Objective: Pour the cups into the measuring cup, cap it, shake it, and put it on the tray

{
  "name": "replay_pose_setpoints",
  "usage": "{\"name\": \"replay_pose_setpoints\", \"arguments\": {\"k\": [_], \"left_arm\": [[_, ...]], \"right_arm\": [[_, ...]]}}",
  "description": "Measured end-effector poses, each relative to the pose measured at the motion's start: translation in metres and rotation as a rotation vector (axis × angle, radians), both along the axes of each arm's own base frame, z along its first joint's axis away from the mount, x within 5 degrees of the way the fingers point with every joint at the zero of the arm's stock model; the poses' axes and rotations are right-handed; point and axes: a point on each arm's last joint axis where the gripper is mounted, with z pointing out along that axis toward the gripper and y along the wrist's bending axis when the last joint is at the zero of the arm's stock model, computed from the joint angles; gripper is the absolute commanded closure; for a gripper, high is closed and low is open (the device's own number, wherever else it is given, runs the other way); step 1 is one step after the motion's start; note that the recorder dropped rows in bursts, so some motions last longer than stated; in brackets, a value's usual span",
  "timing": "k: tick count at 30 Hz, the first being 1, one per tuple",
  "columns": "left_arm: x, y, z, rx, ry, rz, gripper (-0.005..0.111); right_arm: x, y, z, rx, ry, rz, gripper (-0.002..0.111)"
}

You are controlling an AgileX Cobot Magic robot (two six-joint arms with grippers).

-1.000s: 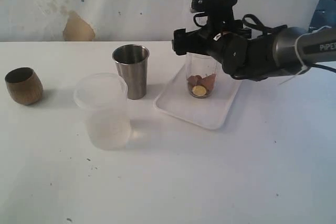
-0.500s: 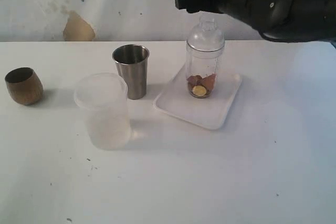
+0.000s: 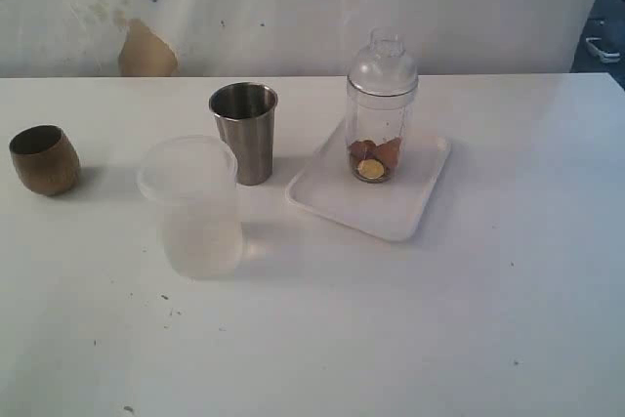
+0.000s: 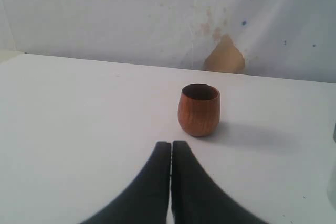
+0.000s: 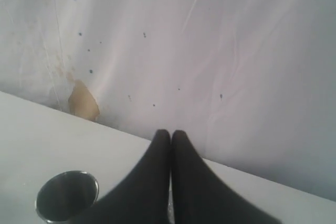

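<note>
The clear measuring cup (image 3: 380,124) stands upright on the white tray (image 3: 391,207), capped with a clear dome lid (image 3: 383,63); brown and yellow pieces lie in its bottom. The steel tumbler (image 3: 244,132) (image 5: 66,195) stands left of the tray. In front of it is the frosted plastic cup (image 3: 193,207). The brown wood-look cup (image 3: 44,158) (image 4: 198,109) sits at the far left. Neither arm shows in the exterior view. My left gripper (image 4: 171,143) is shut and empty, a short way from the wood-look cup. My right gripper (image 5: 170,132) is shut and empty, high up, to the right of the tumbler.
A white wall (image 3: 293,7) with a tan patch (image 3: 145,54) runs behind the white table (image 3: 391,339). The three cups stand in the table's left half, the tray in the middle.
My right arm let go of the capped measuring cup, rose and left the exterior view. Its gripper went from open to shut. The left gripper stayed shut.
</note>
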Motion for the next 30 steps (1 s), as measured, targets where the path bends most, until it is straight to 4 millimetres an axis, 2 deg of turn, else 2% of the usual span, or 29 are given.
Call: {"name": "replay_pose_setpoints", "arguments": {"k": [3,4,5,7,10,11,15,21,30], "left_arm": [[0.000,0.000,0.000,0.000,0.000,0.000,0.106],[0.000,0.000,0.000,0.000,0.000,0.000,0.106],[0.000,0.000,0.000,0.000,0.000,0.000,0.106],[0.000,0.000,0.000,0.000,0.000,0.000,0.106],[0.000,0.000,0.000,0.000,0.000,0.000,0.106],[0.000,0.000,0.000,0.000,0.000,0.000,0.106],[0.000,0.000,0.000,0.000,0.000,0.000,0.106],[0.000,0.000,0.000,0.000,0.000,0.000,0.106],[0.000,0.000,0.000,0.000,0.000,0.000,0.106]], "right_arm": [[-0.026,-0.007,0.011,0.020,-0.046,-0.008,0.108],[-0.044,-0.012,0.015,0.029,-0.072,-0.012,0.108],[-0.052,-0.014,0.016,0.034,-0.083,-0.014,0.108],[-0.089,-0.024,0.019,0.049,-0.132,-0.017,0.108],[-0.126,-0.033,0.023,0.083,-0.184,-0.016,0.108],[-0.145,-0.038,0.025,0.097,-0.216,-0.011,0.108],[-0.193,-0.046,0.030,0.107,-0.262,0.035,0.108],[-0.230,-0.052,0.037,0.116,-0.322,0.070,0.108],[-0.262,-0.060,0.045,0.140,-0.421,0.073,0.108]]}}
